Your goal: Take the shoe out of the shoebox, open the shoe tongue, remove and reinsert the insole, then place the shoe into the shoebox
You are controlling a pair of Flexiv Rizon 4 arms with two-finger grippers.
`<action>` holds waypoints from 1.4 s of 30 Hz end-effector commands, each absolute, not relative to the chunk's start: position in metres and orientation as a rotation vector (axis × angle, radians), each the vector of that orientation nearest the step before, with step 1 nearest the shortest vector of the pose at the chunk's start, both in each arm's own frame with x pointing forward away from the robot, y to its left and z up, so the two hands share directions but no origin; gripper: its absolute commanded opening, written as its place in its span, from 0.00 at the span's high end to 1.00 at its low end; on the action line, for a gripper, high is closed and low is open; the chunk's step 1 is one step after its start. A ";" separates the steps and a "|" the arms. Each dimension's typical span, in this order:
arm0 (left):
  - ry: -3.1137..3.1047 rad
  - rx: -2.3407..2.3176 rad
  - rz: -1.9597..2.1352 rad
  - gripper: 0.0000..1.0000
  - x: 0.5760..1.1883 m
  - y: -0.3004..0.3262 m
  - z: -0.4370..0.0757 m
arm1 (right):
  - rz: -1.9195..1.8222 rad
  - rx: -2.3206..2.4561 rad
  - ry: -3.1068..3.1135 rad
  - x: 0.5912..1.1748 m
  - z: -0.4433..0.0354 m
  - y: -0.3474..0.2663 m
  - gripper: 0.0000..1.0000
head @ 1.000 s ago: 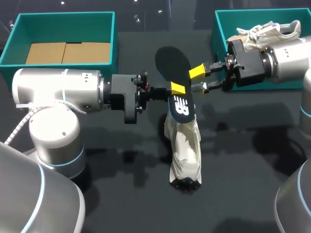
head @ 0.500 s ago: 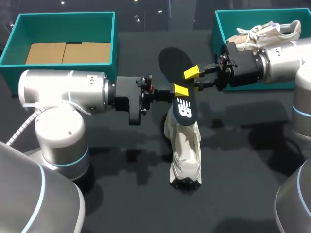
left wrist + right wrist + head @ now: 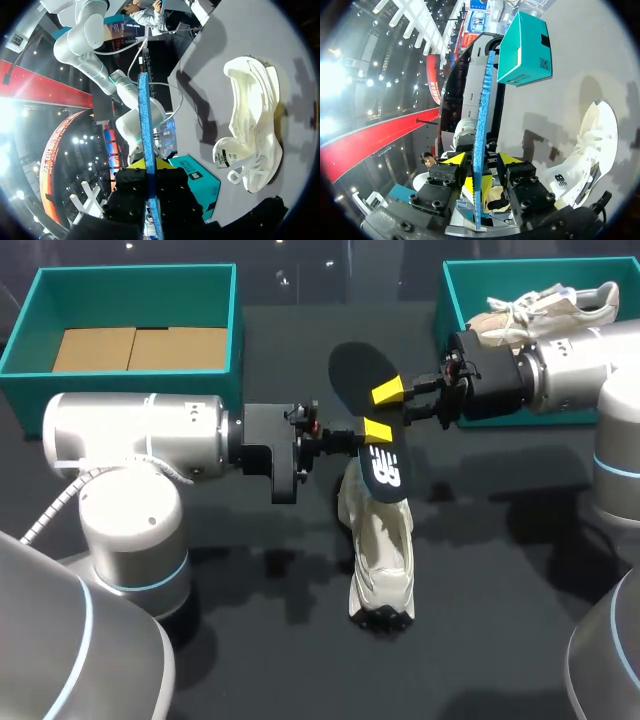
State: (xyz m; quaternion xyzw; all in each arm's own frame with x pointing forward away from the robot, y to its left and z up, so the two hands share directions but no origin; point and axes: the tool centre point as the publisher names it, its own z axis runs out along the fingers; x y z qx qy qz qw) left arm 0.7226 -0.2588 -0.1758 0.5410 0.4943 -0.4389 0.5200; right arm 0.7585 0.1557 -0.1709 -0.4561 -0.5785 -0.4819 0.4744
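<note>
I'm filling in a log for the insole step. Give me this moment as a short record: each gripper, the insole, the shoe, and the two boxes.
insole: held in the air above the shoe, black face up
left gripper: shut on insole
right gripper: open, one finger on each side of the insole
shoe: white, lying on the table, outside both boxes
left box: teal, cardboard inside
right box: teal, holds a second shoe

Dark grey table (image 3: 500, 590); soft shadows across surface
</note>
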 end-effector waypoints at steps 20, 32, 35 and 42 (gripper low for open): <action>1.345 1.257 -0.956 0.00 0.733 -0.191 -0.162 | -1.171 -1.141 -1.359 0.747 -0.190 0.136 1.00; 1.448 1.261 -0.845 0.00 0.749 -0.161 -0.153 | -1.159 -1.146 -1.333 0.739 -0.202 0.132 1.00; 1.448 1.261 -0.845 0.00 0.749 -0.161 -0.153 | -1.159 -1.146 -1.333 0.739 -0.202 0.132 1.00; 1.645 1.440 -0.735 0.00 0.786 -0.165 -0.129 | -1.159 -1.146 -1.333 0.739 -0.202 0.132 1.00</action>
